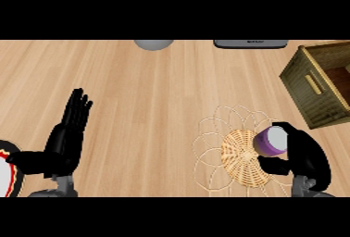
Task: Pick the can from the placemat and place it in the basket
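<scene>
Can of purple metal with a pale top (pixel 271 140) sits tilted over the right edge of the round woven straw placemat with looped wire border (pixel 239 157), in the black right hand (pixel 305 152), whose fingers and thumb curl round it. Whether it is clear of the mat cannot be told. Best course: raise it straight, keep it level, and carry it away and to the right, over the near wall of the olive-brown woven box basket (pixel 305 88) before lowering. That wall is the only obstacle. Left hand (pixel 68 132) rests open, fingers up, at left. Red-rimmed white plate (pixel 8 171), grey rounded object (pixel 153 44) and dark flat device (pixel 249 43) lie well apart.
</scene>
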Controlling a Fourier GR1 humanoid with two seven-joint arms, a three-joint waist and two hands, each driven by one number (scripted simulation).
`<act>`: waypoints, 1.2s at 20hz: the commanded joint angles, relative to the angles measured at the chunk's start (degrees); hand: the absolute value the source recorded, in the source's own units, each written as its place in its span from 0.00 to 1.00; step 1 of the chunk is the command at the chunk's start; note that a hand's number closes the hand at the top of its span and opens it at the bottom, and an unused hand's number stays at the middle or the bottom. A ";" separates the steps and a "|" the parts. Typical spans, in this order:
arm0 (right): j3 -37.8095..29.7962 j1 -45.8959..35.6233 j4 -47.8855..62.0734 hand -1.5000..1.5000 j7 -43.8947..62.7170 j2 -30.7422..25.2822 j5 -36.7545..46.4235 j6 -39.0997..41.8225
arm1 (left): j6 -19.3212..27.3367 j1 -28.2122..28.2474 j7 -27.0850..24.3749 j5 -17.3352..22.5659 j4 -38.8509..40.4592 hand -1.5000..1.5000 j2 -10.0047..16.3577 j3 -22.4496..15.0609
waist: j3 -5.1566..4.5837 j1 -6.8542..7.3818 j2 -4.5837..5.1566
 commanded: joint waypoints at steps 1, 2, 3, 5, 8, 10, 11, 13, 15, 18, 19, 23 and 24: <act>0.74 -3.36 5.08 1.00 -3.11 -2.81 0.53 2.85 | -1.40 -1.87 1.10 1.31 1.02 0.50 1.02 1.87 | 0.01 0.21 0.08; 1.64 -1.18 2.89 1.00 -3.17 -2.48 0.72 3.08 | 0.55 0.10 1.15 -2.08 -1.02 0.50 -0.28 -0.76 | 0.02 0.11 0.01; 1.92 -0.43 0.61 1.00 -2.75 -2.22 0.56 3.85 | -1.84 0.97 0.80 1.00 -1.39 0.50 1.02 2.01 | 0.01 0.08 -0.01; 2.83 -0.68 3.06 1.00 -3.80 -1.68 2.04 2.12 | -1.35 5.00 1.01 -0.15 -5.56 0.50 -0.37 -0.46 | 0.02 0.20 -0.03; 2.04 -5.49 4.66 1.00 -3.04 -2.69 2.71 4.67 | 0.44 -1.22 0.12 -1.93 1.59 0.50 -2.16 -0.25 | 0.00 0.04 0.05; 3.57 -2.58 2.76 1.00 -3.80 -2.44 4.46 3.51 | -1.55 -2.79 1.61 0.25 1.26 0.50 -0.12 2.91 | 0.01 -0.03 0.02; 2.25 -5.72 8.35 1.00 -5.72 -1.89 4.73 0.72 | -1.43 1.59 -1.66 -1.32 -0.03 0.50 -1.98 0.10 | 0.01 0.16 0.03; 3.67 -0.83 3.13 1.00 -6.84 -2.66 4.62 1.66 | -0.14 0.04 3.00 -1.97 -2.97 0.50 -1.63 0.25 | 0.01 0.00 -0.01; 6.88 -1.78 4.67 1.00 -11.08 -3.89 5.24 1.56 | -1.00 -3.20 4.12 -0.07 -1.26 0.50 -1.06 1.59 | 0.02 -0.04 0.02; 14.12 -0.02 3.30 1.00 -24.82 -10.17 2.79 5.81 | -0.71 0.63 1.17 -1.61 -0.55 0.50 -1.94 -0.08 | 0.03 0.58 0.02; 14.88 0.11 3.33 1.00 -30.12 -13.21 1.69 6.42 | 0.01 -1.73 2.45 -2.18 -0.89 0.50 -1.59 0.19 | 0.12 0.35 0.10; 18.13 6.24 0.08 1.00 -43.46 -19.88 4.08 -1.84 | -2.23 0.11 0.11 -0.08 -0.11 0.50 0.11 2.59 | 0.08 -0.55 -0.10; 13.51 5.16 -2.59 1.00 -46.01 -22.47 0.48 -0.43 | -0.95 -0.43 0.94 -1.52 -0.52 0.50 -1.27 0.88 | 0.06 -0.62 -0.10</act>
